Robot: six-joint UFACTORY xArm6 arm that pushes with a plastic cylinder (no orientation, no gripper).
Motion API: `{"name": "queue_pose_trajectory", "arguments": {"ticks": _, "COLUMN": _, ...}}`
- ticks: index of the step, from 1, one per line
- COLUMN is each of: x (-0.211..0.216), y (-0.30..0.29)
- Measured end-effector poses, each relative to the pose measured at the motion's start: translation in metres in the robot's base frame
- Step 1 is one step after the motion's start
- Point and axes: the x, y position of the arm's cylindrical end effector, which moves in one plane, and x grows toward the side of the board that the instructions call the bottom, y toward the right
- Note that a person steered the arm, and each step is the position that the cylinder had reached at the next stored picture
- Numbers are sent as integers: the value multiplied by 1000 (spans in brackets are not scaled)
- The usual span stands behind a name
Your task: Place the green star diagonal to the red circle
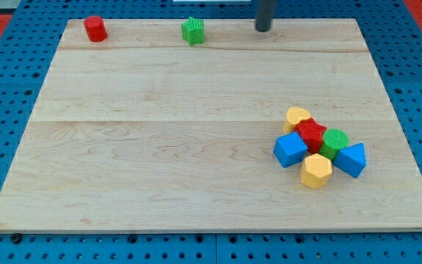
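The green star [193, 31] sits near the board's top edge, left of centre. The red circle [94, 28], a short red cylinder, stands at the top left corner, level with the star and well to its left. My tip [262, 29] is at the top edge, to the right of the green star with a clear gap between them. It touches no block.
A tight cluster lies at the lower right: a yellow block [297, 116], a red star [313, 134], a green round block [335, 141], a blue cube [291, 149], a yellow hexagon [316, 171] and a blue block [352, 159]. The wooden board [160, 147] rests on blue pegboard.
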Motion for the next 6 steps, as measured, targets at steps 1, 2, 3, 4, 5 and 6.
{"name": "queue_pose_trajectory", "arguments": {"ticks": 1, "x": 2, "y": -86}}
{"name": "queue_pose_trajectory", "arguments": {"ticks": 2, "x": 30, "y": -135}}
{"name": "queue_pose_trajectory", "arguments": {"ticks": 3, "x": 37, "y": -167}}
{"name": "queue_pose_trajectory", "arguments": {"ticks": 4, "x": 10, "y": -181}}
{"name": "queue_pose_trajectory", "arguments": {"ticks": 5, "x": -15, "y": -224}}
{"name": "queue_pose_trajectory", "arguments": {"ticks": 6, "x": -18, "y": -288}}
